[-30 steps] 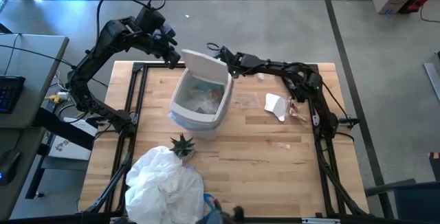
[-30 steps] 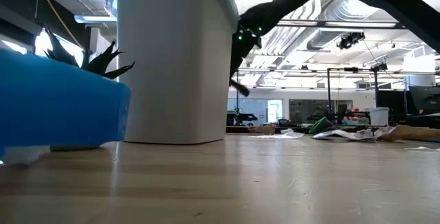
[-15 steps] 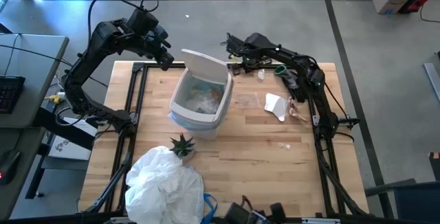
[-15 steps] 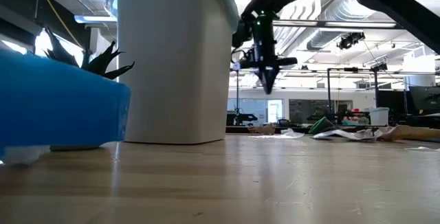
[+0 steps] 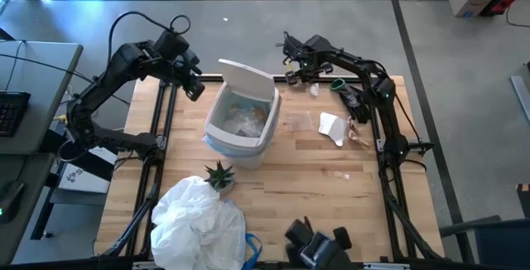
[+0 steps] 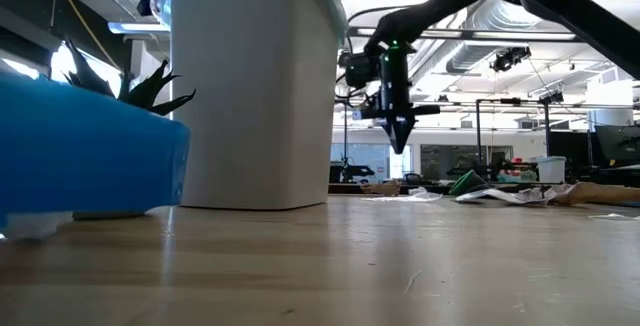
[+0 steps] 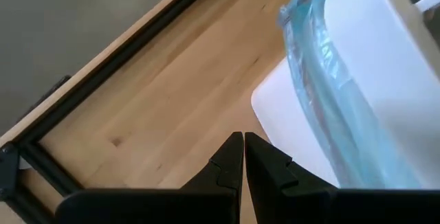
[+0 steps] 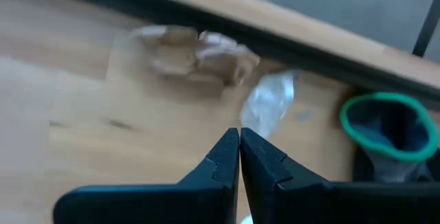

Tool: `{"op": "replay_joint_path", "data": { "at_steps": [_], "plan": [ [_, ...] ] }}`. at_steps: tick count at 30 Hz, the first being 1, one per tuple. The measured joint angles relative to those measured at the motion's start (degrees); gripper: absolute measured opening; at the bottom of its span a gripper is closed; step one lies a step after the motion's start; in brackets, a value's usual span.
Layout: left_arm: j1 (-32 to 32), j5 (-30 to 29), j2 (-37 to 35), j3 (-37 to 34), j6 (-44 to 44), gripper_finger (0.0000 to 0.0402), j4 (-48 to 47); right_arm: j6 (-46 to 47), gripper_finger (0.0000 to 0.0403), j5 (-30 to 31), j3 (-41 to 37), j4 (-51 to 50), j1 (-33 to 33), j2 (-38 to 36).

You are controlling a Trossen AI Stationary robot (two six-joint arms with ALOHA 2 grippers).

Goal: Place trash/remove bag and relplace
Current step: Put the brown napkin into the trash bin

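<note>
From above, the white bin point(image 5: 241, 114) stood upright mid-table, blue bag point(image 5: 217, 142) lining it, trash point(image 5: 248, 122) inside; both arms had backed off since a second ago. Low down, the right gripper point(image 6: 400, 144) hung pinched shut, pointing downward, near the far edge. Left wrist: the left gripper point(image 7: 243, 140) closed, empty, beside the bin. Right wrist: wrappers point(image 8: 267, 102) on open wood.

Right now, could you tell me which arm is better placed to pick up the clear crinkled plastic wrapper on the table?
The right. Its shut claw hangs near the clear crinkled plastic wrapper at the table's far edge, while the left claw, also shut, sits across the white plastic bin.
</note>
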Motion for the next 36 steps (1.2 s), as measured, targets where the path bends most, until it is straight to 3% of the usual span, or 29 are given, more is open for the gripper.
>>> {"op": "replay_joint_path", "data": {
  "at_steps": [7,12,18,27,36],
  "plan": [
    [-0.01,3.64,-0.25,-0.75,-1.29,0.0,4.45,-1.92,0.0001,-0.97,-0.04,2.73,-4.45,0.0],
    [0.0,3.76,-0.25,-0.75,-1.85,0.0,5.52,-2.01,0.0,-8.36,-0.08,6.7,-5.39,1.59],
    [-0.01,5.39,-0.25,-0.75,-1.47,0.0,4.56,-1.2,0.0,-10.52,-0.09,13.43,-3.79,3.91],
    [-0.02,6.46,-0.23,-0.75,-0.83,0.0,4.12,-0.09,0.0,-8.88,-0.17,-1.62,-1.15,10.45],
    [0.0,6.4,-0.29,-0.75,0.94,0.0,5.81,1.64,0.0,-4.85,-0.17,-4.65,5.82,6.3]
  ]
}}
